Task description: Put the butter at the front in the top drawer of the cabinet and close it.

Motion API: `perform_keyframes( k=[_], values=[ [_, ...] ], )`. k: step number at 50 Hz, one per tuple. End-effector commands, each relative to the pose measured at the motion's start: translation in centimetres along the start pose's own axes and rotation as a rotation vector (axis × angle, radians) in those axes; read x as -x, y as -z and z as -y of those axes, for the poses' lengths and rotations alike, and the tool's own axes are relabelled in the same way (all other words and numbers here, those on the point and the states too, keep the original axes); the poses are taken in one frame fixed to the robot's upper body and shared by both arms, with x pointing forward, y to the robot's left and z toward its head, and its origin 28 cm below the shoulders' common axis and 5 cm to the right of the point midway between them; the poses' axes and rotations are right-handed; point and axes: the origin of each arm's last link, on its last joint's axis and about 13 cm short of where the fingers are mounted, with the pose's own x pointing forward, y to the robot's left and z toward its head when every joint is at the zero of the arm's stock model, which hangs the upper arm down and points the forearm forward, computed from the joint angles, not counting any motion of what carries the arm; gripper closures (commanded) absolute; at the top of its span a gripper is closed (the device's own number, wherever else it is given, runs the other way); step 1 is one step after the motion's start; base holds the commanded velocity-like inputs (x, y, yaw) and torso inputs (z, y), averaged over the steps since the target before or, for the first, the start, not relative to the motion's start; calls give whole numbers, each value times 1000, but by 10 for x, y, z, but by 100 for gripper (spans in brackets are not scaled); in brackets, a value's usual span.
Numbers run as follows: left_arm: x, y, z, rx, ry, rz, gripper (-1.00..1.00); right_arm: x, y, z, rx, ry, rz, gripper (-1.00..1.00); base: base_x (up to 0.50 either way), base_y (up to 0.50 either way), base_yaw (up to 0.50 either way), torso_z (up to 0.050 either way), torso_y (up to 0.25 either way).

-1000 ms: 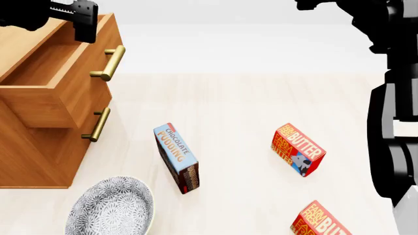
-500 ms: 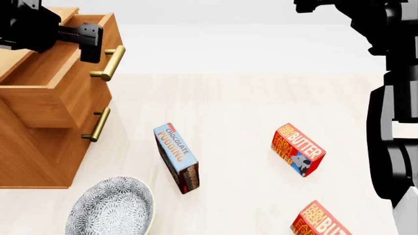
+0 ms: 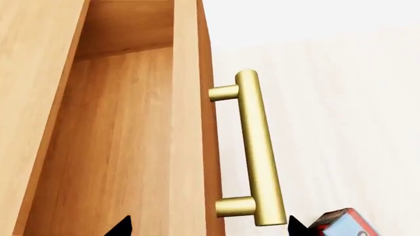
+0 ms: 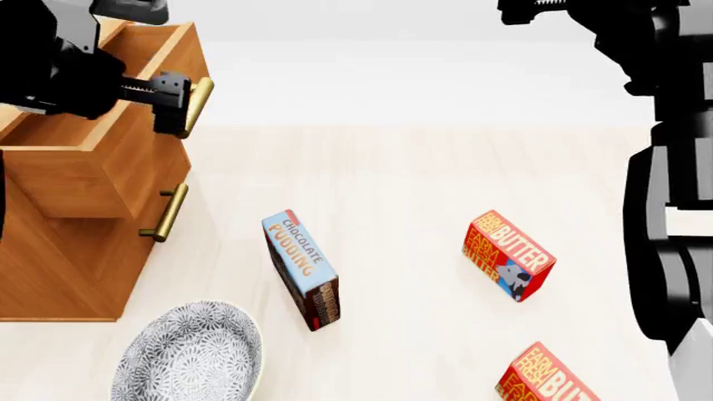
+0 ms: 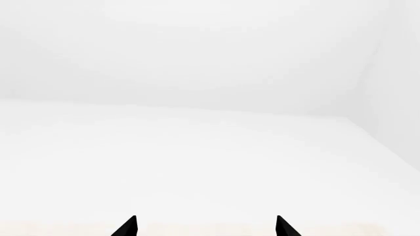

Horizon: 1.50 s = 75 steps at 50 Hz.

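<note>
Left wrist view: left gripper spread wide astride the open, empty wooden drawer front and brass bar handle, gripping nothing.

Head view: butter, near right floor; printed carton, likely light, stiff; grasp its long sides.

Right wrist view: right gripper open, empty.

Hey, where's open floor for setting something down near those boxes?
Bare floor lies between the chocolate pudding box and the nearer butter carton, and beyond both toward the far wall. It is crowded around the patterned bowl and the cabinet.

Pale floor: cabinet, cartons, bowl
</note>
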Motion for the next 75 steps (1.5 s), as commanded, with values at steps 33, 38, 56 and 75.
perform_keyframes(
  k=[33,38,56,75],
  values=[
    [-11,14,18,-22,79,-28,-100,2,2,2,-2,3,-10,-100,0,0,0,0,0],
    [-16,2,29,-82,44,-157,-100,1,2,2,-2,3,-10,-100,0,0,0,0,0],
    [-4,10,47,-47,174,-7,-100,1,-2,1,5,5,-6,-100,0,0,0,0,0],
    [7,11,64,-67,250,7,-100,3,-4,4,10,11,-5,-100,0,0,0,0,0]
  ],
)
